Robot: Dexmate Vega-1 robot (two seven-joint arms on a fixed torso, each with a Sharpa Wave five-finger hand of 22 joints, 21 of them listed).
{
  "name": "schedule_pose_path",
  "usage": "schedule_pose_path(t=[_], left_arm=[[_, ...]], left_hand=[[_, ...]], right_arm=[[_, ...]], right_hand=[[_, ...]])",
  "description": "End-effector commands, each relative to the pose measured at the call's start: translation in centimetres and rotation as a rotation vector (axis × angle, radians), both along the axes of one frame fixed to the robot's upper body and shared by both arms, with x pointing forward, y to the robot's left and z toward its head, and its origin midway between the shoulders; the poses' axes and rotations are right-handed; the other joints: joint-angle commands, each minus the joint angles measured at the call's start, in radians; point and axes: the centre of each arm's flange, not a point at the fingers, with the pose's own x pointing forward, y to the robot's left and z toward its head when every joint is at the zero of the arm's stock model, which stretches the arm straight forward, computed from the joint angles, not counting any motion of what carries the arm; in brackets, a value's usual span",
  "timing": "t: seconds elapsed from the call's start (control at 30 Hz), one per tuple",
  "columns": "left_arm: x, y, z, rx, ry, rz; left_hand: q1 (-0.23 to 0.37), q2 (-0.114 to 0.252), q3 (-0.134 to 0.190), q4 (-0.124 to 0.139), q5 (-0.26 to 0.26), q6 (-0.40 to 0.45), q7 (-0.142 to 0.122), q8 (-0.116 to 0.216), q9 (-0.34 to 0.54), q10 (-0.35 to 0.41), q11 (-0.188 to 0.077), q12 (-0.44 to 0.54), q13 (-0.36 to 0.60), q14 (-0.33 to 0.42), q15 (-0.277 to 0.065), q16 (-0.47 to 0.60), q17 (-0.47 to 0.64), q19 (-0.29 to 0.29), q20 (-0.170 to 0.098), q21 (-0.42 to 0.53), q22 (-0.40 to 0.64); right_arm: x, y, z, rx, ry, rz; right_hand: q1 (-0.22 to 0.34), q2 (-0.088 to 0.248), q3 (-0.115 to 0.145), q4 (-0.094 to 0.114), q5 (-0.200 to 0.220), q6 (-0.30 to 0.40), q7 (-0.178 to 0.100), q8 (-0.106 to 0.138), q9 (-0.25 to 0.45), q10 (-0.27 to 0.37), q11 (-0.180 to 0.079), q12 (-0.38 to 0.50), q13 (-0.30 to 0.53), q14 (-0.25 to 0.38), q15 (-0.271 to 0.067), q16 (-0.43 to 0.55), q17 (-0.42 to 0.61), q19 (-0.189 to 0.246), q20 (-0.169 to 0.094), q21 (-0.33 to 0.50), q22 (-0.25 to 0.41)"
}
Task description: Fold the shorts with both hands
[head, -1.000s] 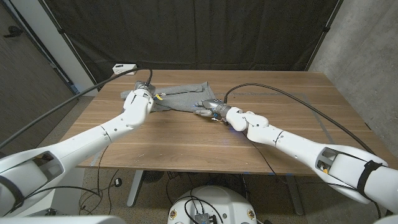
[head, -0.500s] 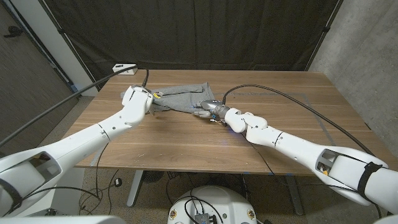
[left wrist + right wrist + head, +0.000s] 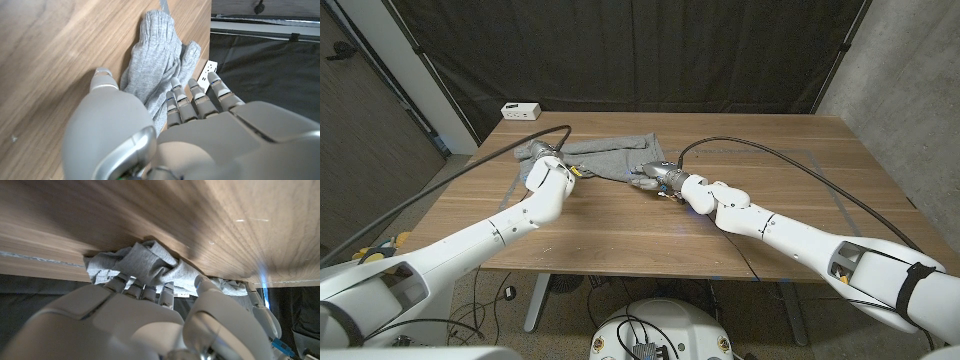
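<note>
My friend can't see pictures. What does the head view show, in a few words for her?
Two white robot arms reach over a wooden table to grey shorts lying crumpled near its far edge. The left hand is at the shorts' left end, and the right hand rests open on the cloth at their right end.

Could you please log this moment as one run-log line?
shorts: gray, bunched on table | left robot hand: on shorts' edge, grip unclear | right robot hand: open, resting on bunched fabric | fold: unfinished
</note>
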Motion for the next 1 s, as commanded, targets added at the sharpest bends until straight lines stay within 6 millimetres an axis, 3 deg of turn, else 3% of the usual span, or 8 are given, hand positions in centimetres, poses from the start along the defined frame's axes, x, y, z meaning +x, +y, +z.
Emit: schedule_pose_path(t=[0.03, 0.33, 0.5, 0.63, 0.8, 0.83, 0.93, 1.0], left_arm=[[1.8, -0.7, -3.2, 0.085, -0.026, 0.017], [3.0, -0.9, -5.1, 0.145, -0.123, -0.005], [3.5, -0.8, -5.5, 0.155, -0.144, -0.033], [4.1, -0.7, -5.9, 0.163, -0.138, -0.033], [4.8, -0.5, -6.5, 0.219, -0.164, -0.065], [4.8, -0.4, -6.6, 0.236, -0.178, -0.074], [4.8, -0.3, -6.5, 0.279, -0.231, -0.101], [4.7, -0.3, -6.3, 0.287, -0.249, -0.107]], left_hand=[[0.018, 0.013, 0.01, -0.009, 0.009, 0.006, 0.008, 0.007, 0.003, 0.014, -0.002, 0.01, 0.001, 0.021, -0.041, 0.01, 0.0, 0.015, -0.001, 0.01, 0.006], [0.112, 0.066, 0.051, -0.053, 0.019, 0.035, -0.005, 0.021, 0.003, 0.064, -0.027, 0.032, -0.006, 0.095, -0.064, 0.024, -0.003, 0.074, -0.025, 0.033, 0.01], [0.197, 0.099, 0.088, -0.105, -0.005, 0.157, -0.033, 0.048, 0.005, 0.202, -0.082, 0.075, -0.01, 0.172, -0.108, 0.025, -0.008, 0.118, -0.058, 0.056, 0.014], [0.25, 0.121, 0.116, -0.136, -0.029, 0.23, -0.043, 0.059, 0.006, 0.279, -0.101, 0.091, -0.012, 0.217, -0.131, 0.022, -0.01, 0.135, -0.088, 0.069, 0.016], [0.341, 0.192, 0.172, -0.167, -0.1, 0.458, -0.087, 0.105, 0.01, 0.392, -0.12, 0.104, -0.014, 0.285, -0.176, 0.026, -0.003, 0.174, -0.115, 0.103, 0.019], [0.369, 0.214, 0.184, -0.172, -0.121, 0.548, -0.118, 0.13, 0.012, 0.442, -0.123, 0.114, -0.01, 0.31, -0.179, 0.035, 0.003, 0.18, -0.116, 0.112, 0.019], [0.426, 0.238, 0.181, -0.176, -0.143, 0.72, -0.121, 0.183, 0.019, 0.585, -0.124, 0.176, 0.038, 0.397, -0.191, 0.073, 0.022, 0.199, -0.125, 0.14, 0.019], [0.445, 0.241, 0.176, -0.174, -0.146, 0.772, -0.125, 0.203, 0.02, 0.622, -0.121, 0.195, 0.06, 0.435, -0.195, 0.093, 0.031, 0.205, -0.129, 0.152, 0.021]], right_arm=[[0.4, -0.4, 0.0, 0.003, 0.008, -0.013], [0.8, -0.4, 0.1, -0.008, 0.018, -0.013], [1.0, -0.6, 0.4, 0.001, 0.011, -0.013], [1.2, -0.7, 0.4, 0.001, 0.02, -0.014], [1.2, -0.8, 0.4, -0.005, 0.016, -0.015], [1.3, -0.8, 0.5, -0.002, 0.02, -0.013], [1.3, -0.7, 0.5, -0.004, 0.014, -0.015], [1.3, -0.8, 0.5, -0.001, 0.019, -0.011]], right_hand=[[-0.004, 0.006, 0.008, -0.003, 0.009, -0.001, 0.003, 0.0, 0.001, 0.009, -0.004, 0.001, 0.002, 0.012, -0.047, 0.007, 0.0, 0.004, -0.001, 0.007, 0.003], [-0.005, 0.006, 0.01, -0.004, 0.009, 0.002, 0.005, 0.001, 0.001, 0.01, -0.003, 0.001, 0.002, 0.013, -0.048, 0.007, 0.0, 0.004, -0.002, 0.007, 0.003], [-0.005, 0.005, 0.011, -0.004, 0.009, 0.003, 0.006, 0.001, 0.001, 0.011, -0.005, 0.001, 0.002, 0.014, -0.048, 0.007, -0.001, 0.004, -0.002, 0.007, 0.003], [-0.007, 0.005, 0.011, -0.004, 0.009, 0.004, 0.006, 0.001, 0.001, 0.011, -0.005, 0.001, 0.002, 0.014, -0.048, 0.007, -0.001, 0.004, -0.002, 0.007, 0.003], [-0.007, 0.005, 0.012, -0.005, 0.009, 0.004, 0.006, 0.001, 0.001, 0.011, -0.004, 0.001, 0.002, 0.013, -0.048, 0.007, -0.001, 0.003, -0.002, 0.007, 0.003], [-0.007, 0.005, 0.012, -0.005, 0.009, 0.004, 0.006, 0.001, 0.001, 0.011, -0.005, 0.001, 0.002, 0.013, -0.048, 0.007, -0.001, 0.004, -0.002, 0.007, 0.003], [-0.007, 0.005, 0.013, -0.006, 0.009, 0.003, 0.006, 0.001, 0.001, 0.011, -0.004, 0.001, 0.002, 0.014, -0.048, 0.007, -0.001, 0.004, -0.002, 0.007, 0.003], [-0.007, 0.005, 0.013, -0.006, 0.009, 0.003, 0.007, 0.0, 0.001, 0.011, -0.004, 0.001, 0.003, 0.014, -0.048, 0.007, -0.001, 0.004, -0.002, 0.007, 0.003]])
